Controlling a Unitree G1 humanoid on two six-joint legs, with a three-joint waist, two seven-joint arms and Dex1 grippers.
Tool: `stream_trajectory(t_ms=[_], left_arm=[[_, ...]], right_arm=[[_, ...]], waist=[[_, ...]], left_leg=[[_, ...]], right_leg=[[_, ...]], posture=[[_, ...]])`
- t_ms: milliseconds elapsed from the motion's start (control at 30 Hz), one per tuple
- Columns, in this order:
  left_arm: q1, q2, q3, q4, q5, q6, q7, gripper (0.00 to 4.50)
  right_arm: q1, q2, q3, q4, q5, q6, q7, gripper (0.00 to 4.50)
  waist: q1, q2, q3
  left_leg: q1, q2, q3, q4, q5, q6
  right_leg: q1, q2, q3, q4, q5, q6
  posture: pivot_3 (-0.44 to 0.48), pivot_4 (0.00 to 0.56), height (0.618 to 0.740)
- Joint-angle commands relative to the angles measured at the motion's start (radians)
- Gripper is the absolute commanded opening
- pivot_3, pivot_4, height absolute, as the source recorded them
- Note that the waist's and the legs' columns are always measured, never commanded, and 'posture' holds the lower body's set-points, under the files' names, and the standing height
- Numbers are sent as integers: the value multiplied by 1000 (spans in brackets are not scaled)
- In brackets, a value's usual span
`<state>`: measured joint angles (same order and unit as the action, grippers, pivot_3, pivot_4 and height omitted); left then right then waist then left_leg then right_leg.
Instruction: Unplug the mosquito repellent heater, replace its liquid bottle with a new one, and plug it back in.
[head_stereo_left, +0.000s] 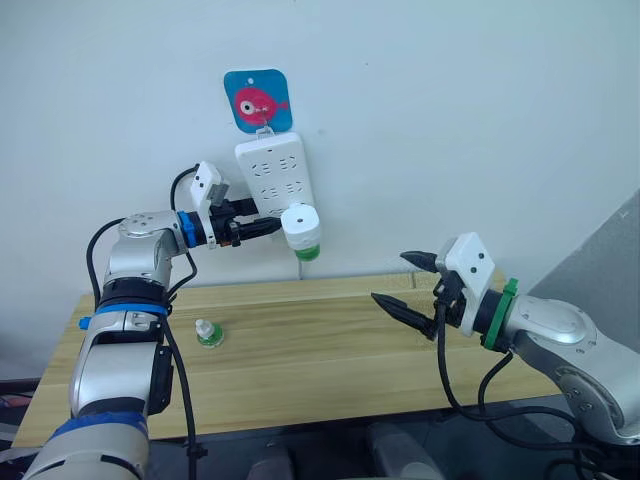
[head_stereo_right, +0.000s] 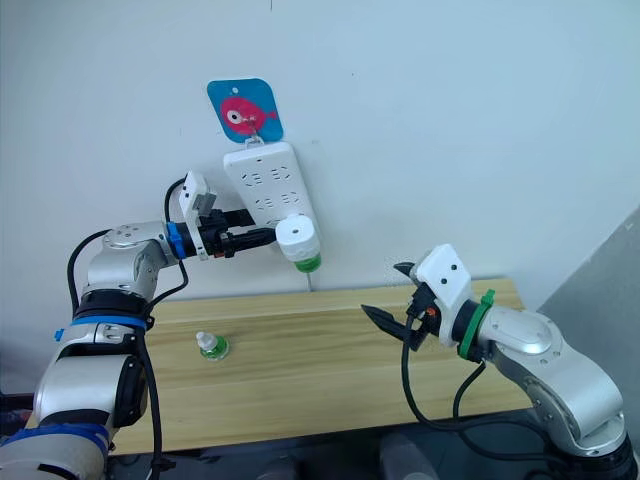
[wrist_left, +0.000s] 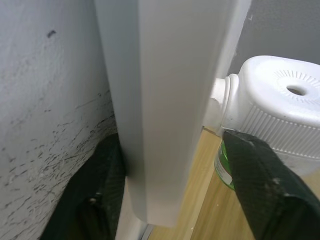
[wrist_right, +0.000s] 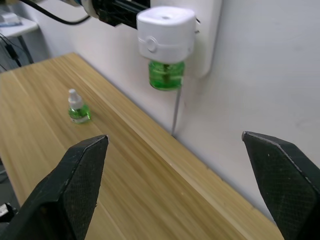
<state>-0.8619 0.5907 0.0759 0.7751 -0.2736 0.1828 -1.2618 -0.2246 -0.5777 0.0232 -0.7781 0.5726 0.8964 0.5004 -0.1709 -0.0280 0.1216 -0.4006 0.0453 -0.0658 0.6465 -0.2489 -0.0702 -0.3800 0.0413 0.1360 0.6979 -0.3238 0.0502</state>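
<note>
The heater (head_stereo_left: 299, 224) sits plugged into the lower end of the wall power strip (head_stereo_left: 277, 176), a green bottle (head_stereo_left: 308, 251) hanging beneath it; its prongs run straight into the strip, so the pull-out axis lies square to the wall, towards the robot. The left end effector (head_stereo_left: 268, 226) is raised at the strip, touching or just beside its lower edge, with the heater immediately past its tips; in the left wrist view one finger (wrist_left: 102, 190) lies behind the strip against the wall and the other (wrist_left: 265, 185) in front, just under the heater, so it stands wide, straddling the strip and gripping nothing. The left arm is by far the nearer. The right end effector (head_stereo_left: 402, 285) hovers over the desk (head_stereo_left: 330, 350), spread wide and empty, the heater well apart from it, up and towards the wall. A small green bottle (head_stereo_left: 208, 334), seemingly the replacement, stands upright on the desk, below the left end effector. Unplugging looks not yet done; likely the strip is being steadied.
</note>
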Motion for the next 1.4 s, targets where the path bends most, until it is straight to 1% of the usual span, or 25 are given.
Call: stream_trajectory(t_ms=[33,100,133,233,300,400,467,600,733,833,1033,1233,1333,1400], left_arm=[[-31,-4,15,-45,-24,4,-14,1880],[-31,-9,17,-47,-24,11,-10,1323],[-30,-12,18,-50,-24,14,-7,1306],[-27,-17,21,-58,-24,21,4,1306],[-25,-19,23,-63,-23,22,10,1306],[-20,-20,25,-77,-23,29,18,1306],[-16,-20,26,-89,-23,32,23,1306],[-3,-19,27,-118,-25,40,32,1306],[8,-16,26,-137,-23,48,37,1306],[15,-15,25,-151,-23,57,39,1306],[18,-19,29,-164,-24,56,51,1305],[21,-22,31,-171,-26,57,57,1305],[22,-22,31,-171,-25,55,60,1305],[24,-22,31,-170,-21,48,65,1305]], right_arm=[[-52,28,-3,6,22,-27,0,4500],[-91,61,13,24,27,-22,-13,4500],[-110,78,25,33,22,-22,-21,4500],[-167,119,92,70,-37,-21,-61,4500],[-216,160,143,108,-83,-7,-113,4500],[-282,268,179,161,-143,19,-231,4500],[-312,323,201,183,-169,38,-278,4500],[-347,376,288,215,-258,59,-347,4500],[-359,436,304,242,-288,92,-385,4500],[-375,469,317,289,-336,81,-419,4500],[-407,556,320,410,-404,20,-457,4500],[-431,619,314,518,-436,-62,-448,4500],[-431,630,304,539,-449,-82,-443,3896],[-427,634,292,533,-453,-86,-442,3154]], waist=[[0,0,0],[0,0,0],[0,0,0],[0,0,0],[0,1,0],[0,1,1],[1,1,1],[1,2,1],[1,2,1],[0,3,2],[-1,3,2],[-1,3,2],[-1,3,2],[-1,4,2]], left_leg=[[0,0,0,0,0,0],[0,0,-1,0,0,0],[0,0,-1,1,0,0],[0,0,-3,0,0,0],[-1,0,-5,1,0,0],[-1,0,-7,1,0,0],[-2,0,-10,1,1,-1],[-3,0,-12,1,1,-1],[-4,-1,-14,1,1,-1],[-4,-1,-15,1,2,-3],[-4,-1,-15,1,3,-4],[-4,-1,-16,1,3,-4],[-4,-2,-16,1,3,-5],[-4,-2,-16,1,3,-5]], right_leg=[[0,0,0,0,0,0],[0,0,-1,0,0,0],[0,0,-1,0,0,0],[0,0,-3,1,0,0],[1,0,-5,1,0,0],[0,0,-7,1,0,-1],[0,0,-10,2,2,-5],[0,-1,-12,2,2,-6],[0,-2,-14,2,2,-6],[0,-2,-15,3,3,-6],[0,-2,-15,5,3,-6],[0,-2,-16,6,3,-7],[0,-2,-16,6,3,-7],[0,-2,-17,7,3,-7]], posture=[[-204,101,724],[-203,100,724],[-203,100,724],[-203,101,724],[-206,102,724],[-205,101,724],[-200,100,724],[-195,101,724],[-192,102,724],[-189,101,724],[-181,102,724],[-170,100,724],[-168,100,724],[-170,99,724]])
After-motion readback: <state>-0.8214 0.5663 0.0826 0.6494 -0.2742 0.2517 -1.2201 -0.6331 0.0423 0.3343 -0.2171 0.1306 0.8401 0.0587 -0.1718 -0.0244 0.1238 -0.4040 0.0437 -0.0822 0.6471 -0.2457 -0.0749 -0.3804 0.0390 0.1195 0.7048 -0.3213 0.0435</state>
